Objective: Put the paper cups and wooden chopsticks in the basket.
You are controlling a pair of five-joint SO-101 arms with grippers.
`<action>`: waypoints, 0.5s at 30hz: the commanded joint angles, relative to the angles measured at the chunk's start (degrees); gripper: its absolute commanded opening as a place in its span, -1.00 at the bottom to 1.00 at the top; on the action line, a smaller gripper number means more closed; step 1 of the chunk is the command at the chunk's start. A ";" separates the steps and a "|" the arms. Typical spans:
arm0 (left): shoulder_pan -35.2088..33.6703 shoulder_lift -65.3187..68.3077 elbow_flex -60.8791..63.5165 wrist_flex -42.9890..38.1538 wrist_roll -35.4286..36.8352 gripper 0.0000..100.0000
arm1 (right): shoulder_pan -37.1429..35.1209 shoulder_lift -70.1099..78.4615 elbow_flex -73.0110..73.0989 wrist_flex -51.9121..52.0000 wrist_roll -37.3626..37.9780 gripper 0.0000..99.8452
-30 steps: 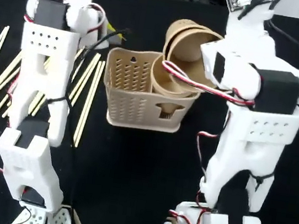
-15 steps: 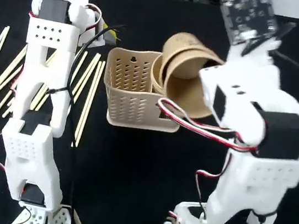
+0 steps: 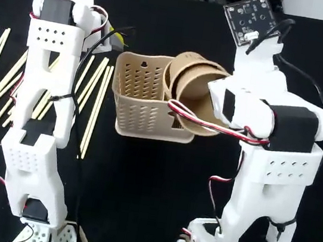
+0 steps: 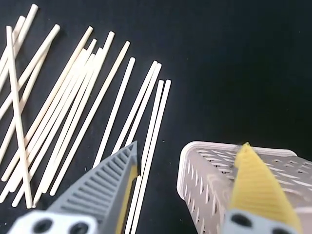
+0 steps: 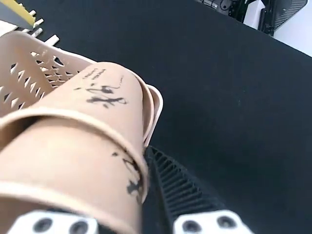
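Right jaws grip paper cups (image 3: 194,85), tilted, bases toward basket (image 3: 141,97).

The left arm (image 3: 47,81) stretches long and nearly straight away from its base. Its left tool (image 4: 183,161) points downward with the grey and yellow fingers (image 4: 107,190) spread wide and nothing between them. The right arm (image 3: 277,155) stands folded at the elbow. Its right tool (image 5: 117,165) seems clamped on the nested paper cups (image 5: 87,136), with one finger hidden behind them.
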 commanded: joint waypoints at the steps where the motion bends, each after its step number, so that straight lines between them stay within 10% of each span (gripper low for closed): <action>1: -0.75 -0.62 -0.66 0.26 -0.44 -0.38 | 0.26 0.22 -0.66 1.76 1.76 -0.62; 15: -1.10 -0.62 -0.31 1.49 -0.44 -0.38 | -6.86 0.31 -3.38 -8.26 5.10 -0.49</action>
